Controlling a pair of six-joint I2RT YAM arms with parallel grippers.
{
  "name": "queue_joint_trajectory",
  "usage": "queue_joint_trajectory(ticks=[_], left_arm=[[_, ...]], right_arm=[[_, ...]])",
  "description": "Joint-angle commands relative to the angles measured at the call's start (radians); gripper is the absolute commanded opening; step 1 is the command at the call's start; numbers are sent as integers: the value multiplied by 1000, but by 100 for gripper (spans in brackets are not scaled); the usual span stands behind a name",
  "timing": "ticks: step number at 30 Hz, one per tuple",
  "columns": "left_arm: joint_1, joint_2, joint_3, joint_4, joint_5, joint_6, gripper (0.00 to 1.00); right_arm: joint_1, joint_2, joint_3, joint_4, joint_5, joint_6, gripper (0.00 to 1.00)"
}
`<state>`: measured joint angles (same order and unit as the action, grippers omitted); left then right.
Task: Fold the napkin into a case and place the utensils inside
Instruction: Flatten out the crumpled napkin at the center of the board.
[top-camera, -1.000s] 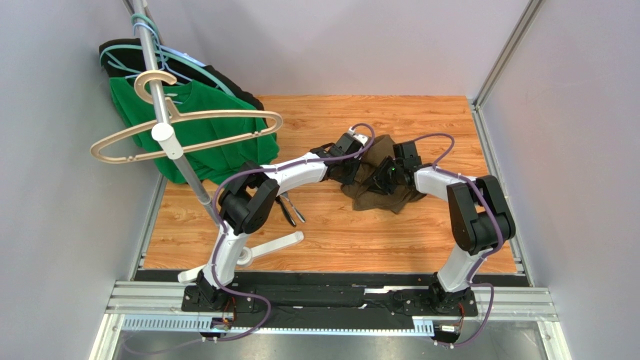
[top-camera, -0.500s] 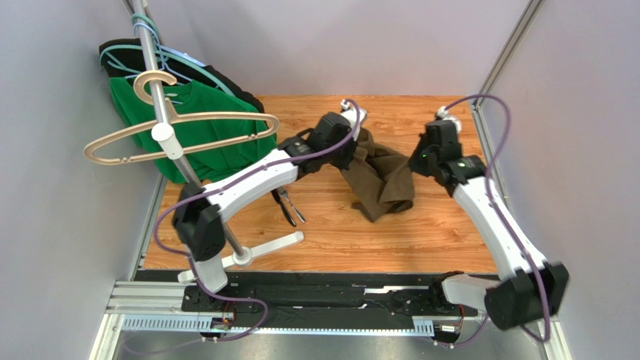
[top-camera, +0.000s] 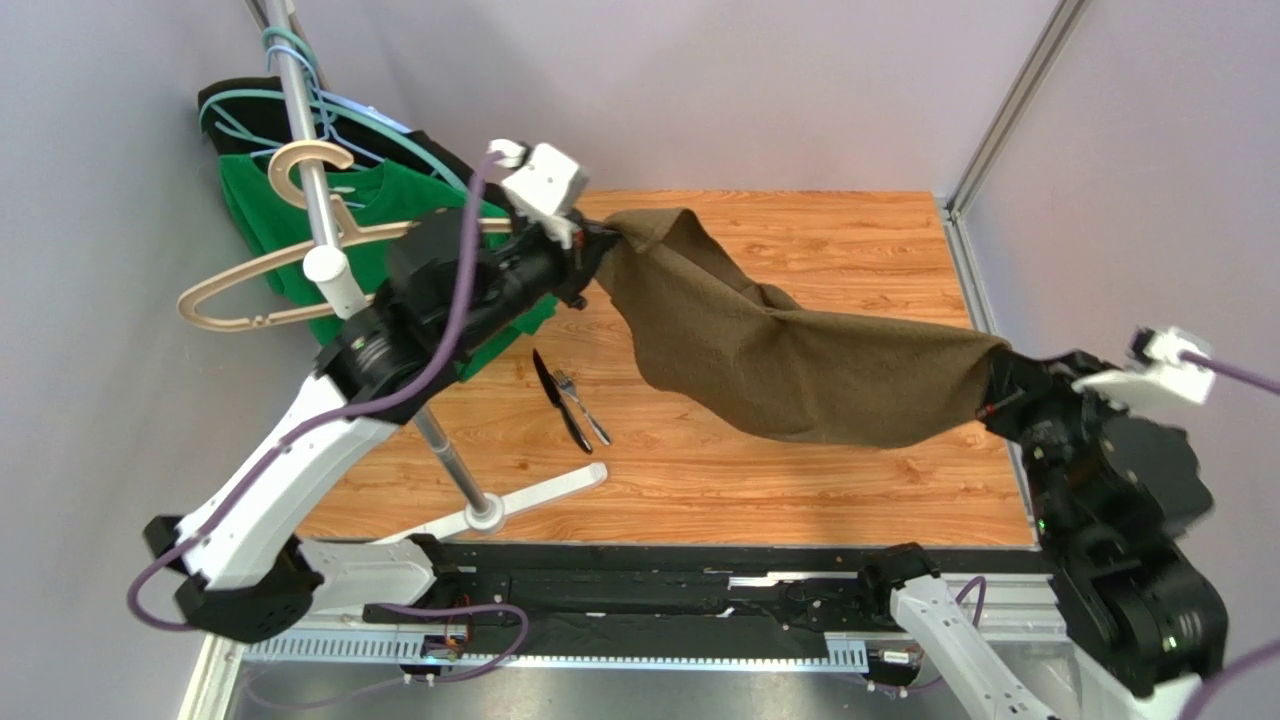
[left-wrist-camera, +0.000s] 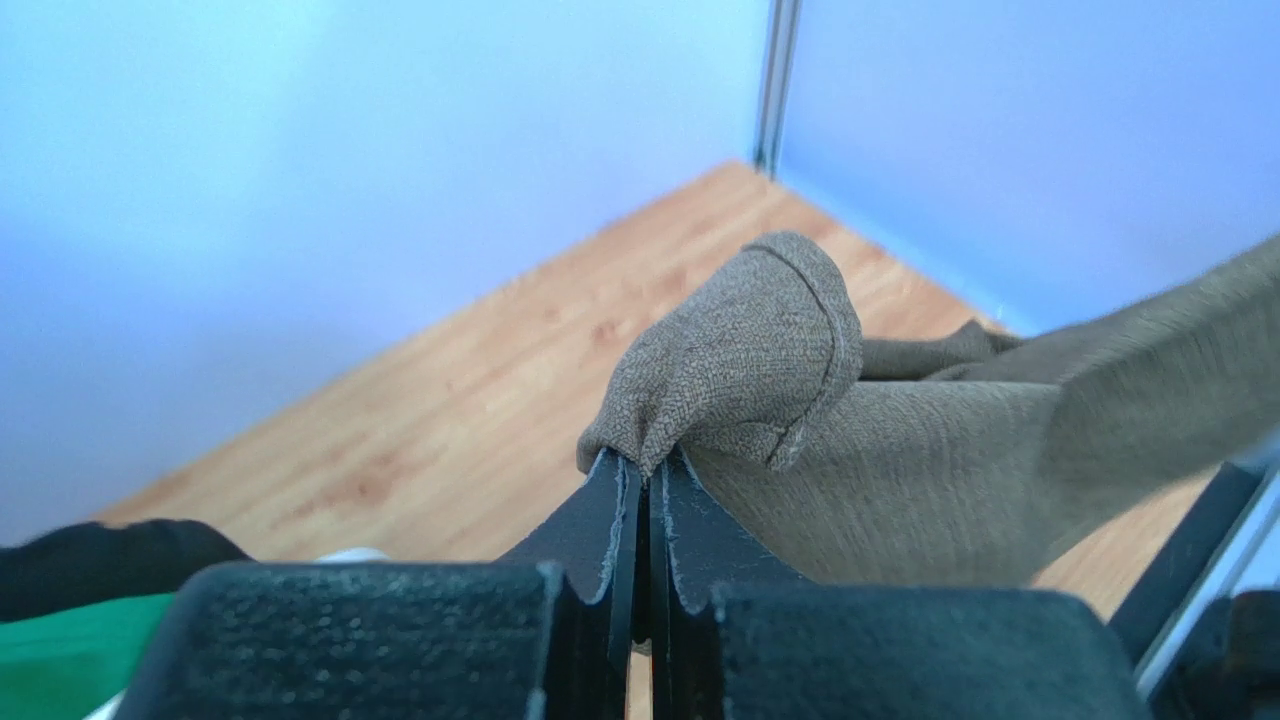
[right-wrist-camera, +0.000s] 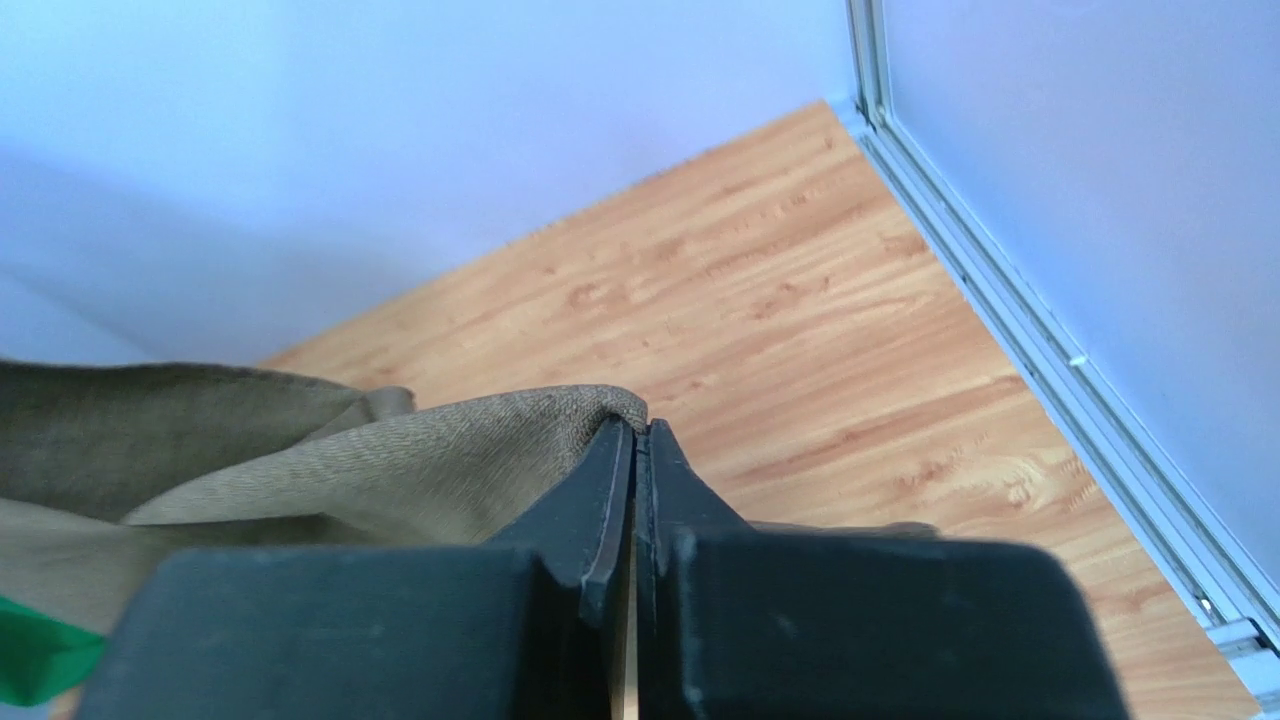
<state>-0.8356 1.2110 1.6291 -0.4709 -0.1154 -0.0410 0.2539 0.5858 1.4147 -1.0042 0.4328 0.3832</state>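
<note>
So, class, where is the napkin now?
In the top view, the napkin hangs stretched above the table, pinched in the jaws of the left arm beside the green shirt and of the right arm at the right edge, utensils left of it.

The napkin (top-camera: 796, 353) spans the gap between both claws, above the table (top-camera: 842, 240): one corner pinched in the left gripper (top-camera: 601, 249), the opposite corner in the right gripper (top-camera: 998, 402). The utensils (top-camera: 568, 402) lie on the table beneath the left gripper, towards the bases. The shirt (top-camera: 376, 285) hangs just left of that gripper
</note>
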Motion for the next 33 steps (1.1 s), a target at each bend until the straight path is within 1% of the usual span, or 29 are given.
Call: queue_joint_trajectory(ticks=[1, 3, 6, 7, 9, 10, 12, 13, 14, 15, 16, 17, 18, 19, 20, 21, 22, 23, 24, 26, 27, 28, 29, 30, 31, 32, 33], left_arm=[[1, -87, -20, 129, -53, 61, 0], [1, -53, 4, 135, -82, 94, 0], [4, 68, 77, 112, -142, 110, 0], [9, 144, 104, 107, -147, 107, 0], [29, 238, 159, 68, -132, 93, 0], [33, 345, 222, 23, -130, 89, 0], [49, 468, 309, -38, -147, 98, 0], [52, 593, 395, -81, -162, 110, 0], [55, 655, 438, -103, -194, 124, 0], [58, 720, 487, -132, -217, 148, 0], [64, 833, 574, -158, -255, 154, 0], [66, 882, 612, -173, -318, 165, 7], [66, 928, 656, -192, -351, 188, 16], [64, 997, 726, -227, -390, 191, 31], [64, 1022, 764, -257, -436, 187, 39], [64, 1035, 793, -285, -443, 161, 44], [63, 1029, 813, -320, -438, 149, 52], [53, 1013, 799, -322, -431, 141, 56], [49, 992, 751, -322, -422, 118, 56], [29, 921, 688, -324, -397, 98, 56], [21, 897, 617, -327, -391, 64, 56], [13, 847, 579, -330, -373, 47, 56], [1, 819, 540, -330, -306, 18, 56], [-3, 794, 459, -330, -262, -50, 54], [-5, 748, 416, -328, -216, -91, 47], [-8, 728, 372, -327, -149, -130, 44], [-16, 714, 292, -324, -118, -199, 43]], right_arm=[[-4, -11, -2, -14, -15, 0, 0], [-4, 14, -10, -46, 3, 25, 0], [-4, 72, -48, -74, 26, 69, 0], [-4, 92, -106, -68, 27, 89, 0], [-5, 126, -167, -33, 35, 105, 0], [-5, 147, -218, -24, 52, 127, 0], [-30, 225, -269, 13, 43, 140, 0], [-50, 259, -305, 50, 6, 147, 0], [-71, 328, -327, 76, -21, 154, 0], [-129, 376, -339, 99, -60, 151, 1], [-157, 423, -342, 110, -144, 151, 7], [-175, 465, -336, 121, -164, 143, 17], [-189, 546, -329, 124, -169, 138, 40], [-191, 574, -316, 121, -164, 135, 50], [-191, 598, -307, 115, -161, 140, 60], [-192, 618, -310, 115, -167, 144, 72], [-194, 624, -316, 115, -183, 146, 80], [-193, 629, -325, 113, -180, 152, 82], [-196, 637, -342, 105, -178, 163, 84], [-197, 663, -364, 90, -204, 163, 84], [-197, 670, -391, 90, -218, 163, 84], [-199, 672, -410, 102, -244, 161, 83], [-203, 672, -428, 114, -249, 161, 83], [-223, 669, -447, 128, -259, 166, 82], [-243, 669, -483, 157, -294, 183, 82], [-278, 671, -499, 176, -321, 200, 81], [-332, 675, -516, 194, -350, 213, 77]])
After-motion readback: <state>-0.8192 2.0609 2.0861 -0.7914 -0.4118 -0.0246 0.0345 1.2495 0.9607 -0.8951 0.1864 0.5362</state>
